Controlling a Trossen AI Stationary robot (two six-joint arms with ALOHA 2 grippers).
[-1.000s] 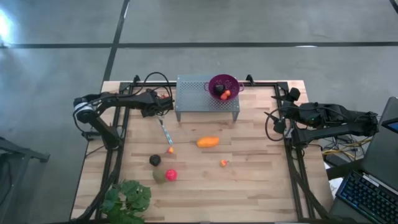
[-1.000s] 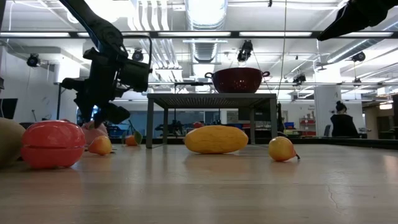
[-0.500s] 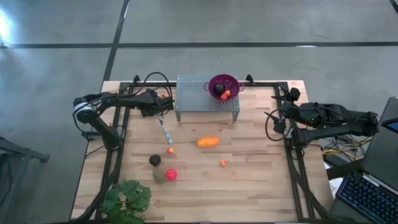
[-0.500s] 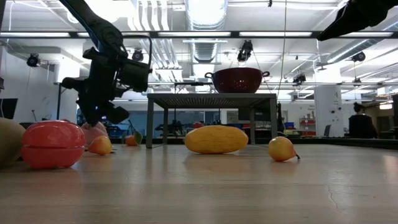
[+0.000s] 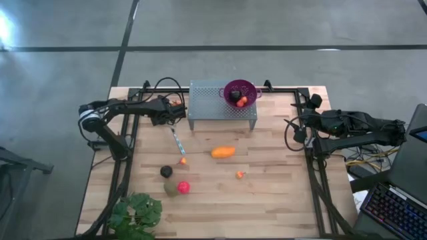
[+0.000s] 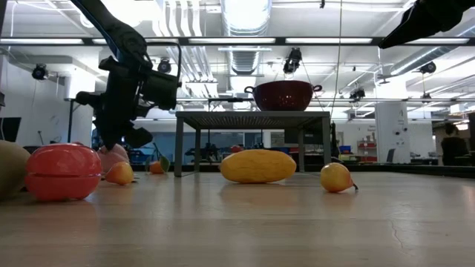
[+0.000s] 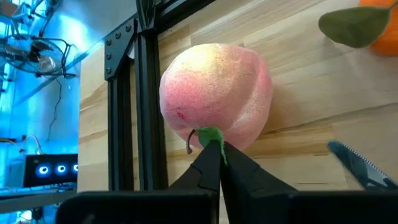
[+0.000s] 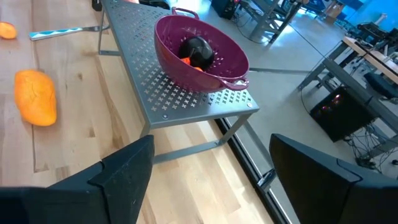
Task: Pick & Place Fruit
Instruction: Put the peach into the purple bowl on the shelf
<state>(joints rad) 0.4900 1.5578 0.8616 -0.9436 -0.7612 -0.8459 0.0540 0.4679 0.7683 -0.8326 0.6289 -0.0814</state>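
The pink peach-like fruit (image 7: pixel 216 93) is sitting on the wooden table (image 5: pixel 267 200) at its far left corner, just beside the black frame rail (image 7: pixel 148 106), and the left gripper (image 7: pixel 216 148) is closing on it with its fingers pinched together on the small green stem-leaf rather than around the body. That is the chief risk: a hold on so slight a tab is likely to slip or tear loose once the fruit is lifted, and the round piece would then be rolling toward the rail or off the table edge. From the high view the grip itself is too small to confirm, so the hold may be weaker than it appears. A second hazard is the carry: the purple bowl (image 5: pixel 239 91) is standing on the raised metal stand (image 5: pixel 207 107), so a dangling fruit could be striking the stand's edge on the way. The right gripper (image 8: pixel 205 180) is waiting at the right side of the table, its jaws standing wide and holding nothing, facing the bowl. The orange piece (image 5: pixel 223 152), red ball (image 5: pixel 183 187) and dark ball (image 5: pixel 166 172) are lying well apart mid-table.
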